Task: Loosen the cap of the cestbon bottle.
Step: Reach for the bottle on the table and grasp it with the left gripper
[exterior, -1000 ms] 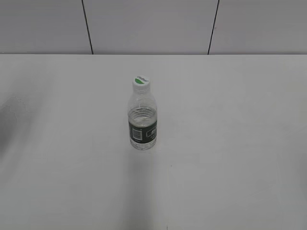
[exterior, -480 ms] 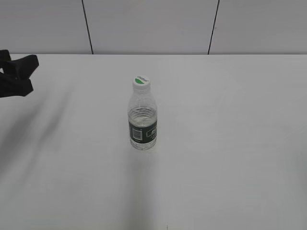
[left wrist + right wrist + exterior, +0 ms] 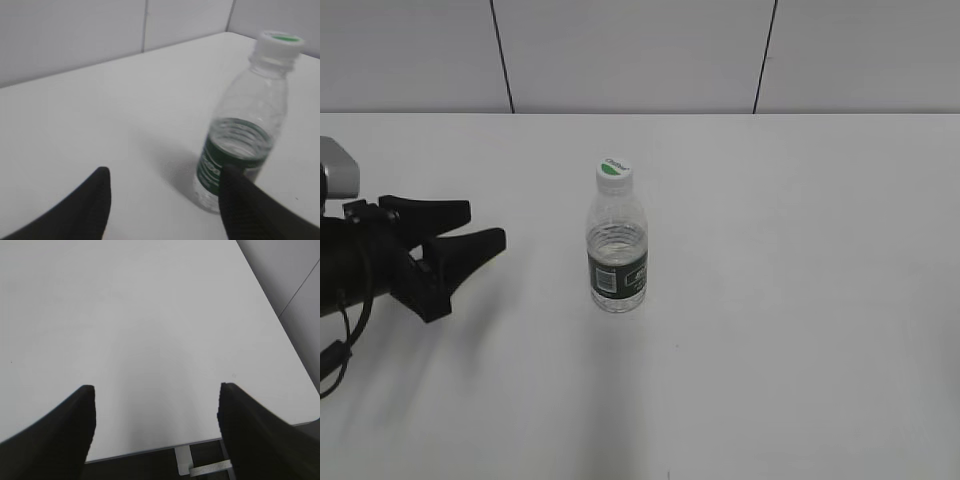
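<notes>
Standing upright mid-counter, the small clear ribbed plastic cestbon bottle (image 3: 617,250) carries its round white screw cap (image 3: 614,171) with green mark, well apart from the left gripper (image 3: 478,228). Its black fingers (image 3: 440,212) are spread, pointing level toward the bottle from the left. The right gripper (image 3: 155,407) fingers are likewise apart over the white counter (image 3: 800,300).

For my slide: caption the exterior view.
Open left gripper nears the upright cestbon bottle, cap on.
</notes>
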{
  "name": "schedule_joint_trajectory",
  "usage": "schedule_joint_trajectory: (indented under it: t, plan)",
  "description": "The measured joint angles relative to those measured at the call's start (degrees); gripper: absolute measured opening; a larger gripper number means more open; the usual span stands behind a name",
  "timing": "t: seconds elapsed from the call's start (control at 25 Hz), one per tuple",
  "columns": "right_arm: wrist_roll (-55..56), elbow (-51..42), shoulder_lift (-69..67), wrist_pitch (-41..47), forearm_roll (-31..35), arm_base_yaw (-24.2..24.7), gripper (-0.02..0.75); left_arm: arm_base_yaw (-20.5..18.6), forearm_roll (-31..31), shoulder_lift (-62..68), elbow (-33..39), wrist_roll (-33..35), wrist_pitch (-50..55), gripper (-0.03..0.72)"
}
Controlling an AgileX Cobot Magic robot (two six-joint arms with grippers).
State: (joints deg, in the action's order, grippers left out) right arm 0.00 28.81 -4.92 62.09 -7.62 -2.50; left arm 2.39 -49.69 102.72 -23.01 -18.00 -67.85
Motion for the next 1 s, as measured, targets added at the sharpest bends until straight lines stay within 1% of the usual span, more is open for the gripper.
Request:
schedule_joint_trajectory:
  t: [0.08, 0.12, 0.48, 0.56, 0.72, 0.88, 1.0]
  plan:
    - [0.0, 0.0, -1.03, 0.0, -0.07, 0.0, 0.584, 0.0, -3.43, 1.63, 0.0, 0.0, -0.68, 0.417]
    - [0.0, 0.0, -1.22, 0.0, -0.07, 0.0, 0.584, 0.0, -4.05, 2.09, 0.0, 0.0, -0.79, 0.417]
    - [0.0, 0.05, -1.22, 0.0, -0.14, 0.0, 0.584, 0.0, -4.14, 2.65, 0.71, -0.02, -1.16, 0.42]
    - [0.0, 0.05, -1.22, 0.0, -0.14, 0.0, 0.584, 0.0, -4.14, 3.23, 0.71, -0.02, -1.33, 0.446]
    - [0.0, 0.05, -1.22, 0.0, -0.14, 0.0, 0.584, 0.0, -4.4, 4.77, 0.41, -0.07, -1.26, 0.529]
    - [0.0, 0.05, -1.22, 0.0, -0.14, 0.0, 0.584, 0.67, -4.63, 5.33, -0.7, -0.27, -1.21, 0.552]
    - [0.0, 0.05, -1.22, 0.0, -0.14, 0.0, 0.584, 3.37, -4.23, 5.38, -2.41, -1.85, -0.35, 0.552]
